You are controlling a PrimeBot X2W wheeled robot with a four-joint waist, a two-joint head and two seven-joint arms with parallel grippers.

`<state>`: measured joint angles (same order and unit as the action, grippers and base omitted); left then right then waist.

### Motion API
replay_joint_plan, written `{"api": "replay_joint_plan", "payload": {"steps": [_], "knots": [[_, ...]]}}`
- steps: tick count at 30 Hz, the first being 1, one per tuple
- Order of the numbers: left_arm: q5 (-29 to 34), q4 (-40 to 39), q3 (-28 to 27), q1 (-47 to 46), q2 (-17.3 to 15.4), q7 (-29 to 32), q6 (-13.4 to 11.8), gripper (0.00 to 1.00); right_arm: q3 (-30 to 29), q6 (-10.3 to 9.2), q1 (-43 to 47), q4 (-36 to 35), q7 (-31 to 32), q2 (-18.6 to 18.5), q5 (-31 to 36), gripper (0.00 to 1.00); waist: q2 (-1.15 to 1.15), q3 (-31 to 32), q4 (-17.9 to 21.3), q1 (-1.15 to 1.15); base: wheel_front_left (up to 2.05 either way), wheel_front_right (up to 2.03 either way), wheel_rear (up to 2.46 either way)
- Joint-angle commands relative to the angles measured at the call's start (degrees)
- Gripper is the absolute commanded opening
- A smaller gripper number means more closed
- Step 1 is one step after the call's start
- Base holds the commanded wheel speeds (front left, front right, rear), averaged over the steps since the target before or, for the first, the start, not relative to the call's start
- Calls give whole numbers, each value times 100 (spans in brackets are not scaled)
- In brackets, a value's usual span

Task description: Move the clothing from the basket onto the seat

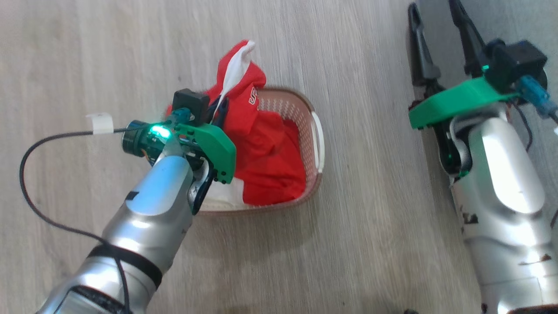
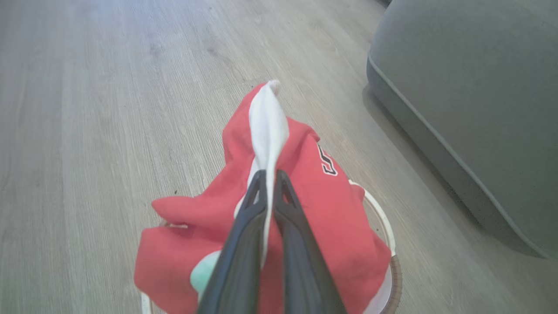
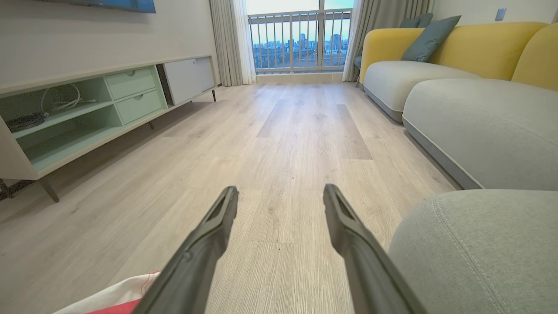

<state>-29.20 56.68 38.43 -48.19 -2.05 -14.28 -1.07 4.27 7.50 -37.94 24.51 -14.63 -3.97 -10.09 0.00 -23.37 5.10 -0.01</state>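
Observation:
The cream perforated basket (image 1: pixel 316 131) stands on the wood floor, with red clothing (image 1: pixel 266 148) piled in it. My left gripper (image 1: pixel 220 111) is over the basket's left side. It is shut on the white band of a red garment (image 2: pixel 335 205), which bunches up between the fingertips (image 2: pixel 270 174) and pokes out past them. The rest of the red fabric drapes down into the basket (image 2: pixel 394 270). My right gripper (image 1: pixel 433 8) is open and holds nothing, at the edge of the grey seat (image 1: pixel 540 26), well right of the basket. In the right wrist view it (image 3: pixel 281 194) points along the floor beside the seat (image 3: pixel 479 244).
More grey sofa cushions (image 3: pixel 479 117) with yellow backs line the right side. A low pale-green cabinet (image 3: pixel 87 113) runs along the left wall. Wood floor (image 3: pixel 296 131) lies between them, up to a balcony window. A black cable (image 1: pixel 30 192) loops from my left wrist.

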Motion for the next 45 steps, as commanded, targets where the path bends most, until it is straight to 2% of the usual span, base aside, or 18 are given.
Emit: {"api": "replay_joint_plan", "payload": {"steps": [1,13,23,30,36,40,45], "knots": [[52,-268,-235,-1,-84,-71,-41,0,70,-1,111,-134,-37,29,-21,100,0,344,-155,1,0,0,0],[277,-1341,-662,311,-83,-72,34,0,87,-1,642,125,-37,7,-12,100,0,1113,-269,1,0,0,0],[373,-2557,-654,249,-83,-72,-7,0,81,-1,1112,318,-37,0,-13,100,0,1724,-388,1,0,0,0],[514,-3388,-553,42,-83,-72,-126,0,82,-1,1264,372,-37,13,-37,100,0,1863,-410,1,0,0,0],[576,-3713,-513,-48,-83,-72,-197,0,96,-1,1293,371,-37,23,-66,100,0,1867,-393,1,0,0,0],[575,-3759,-496,-3,-83,-72,-205,0,260,-1,1222,-42,-37,42,-328,100,0,1851,-372,1,0,0,0],[585,-3789,-465,64,-83,-72,-215,0,724,-1,1113,-1002,-37,-8,-781,100,0,1824,-360,1,0,0,0]]}}
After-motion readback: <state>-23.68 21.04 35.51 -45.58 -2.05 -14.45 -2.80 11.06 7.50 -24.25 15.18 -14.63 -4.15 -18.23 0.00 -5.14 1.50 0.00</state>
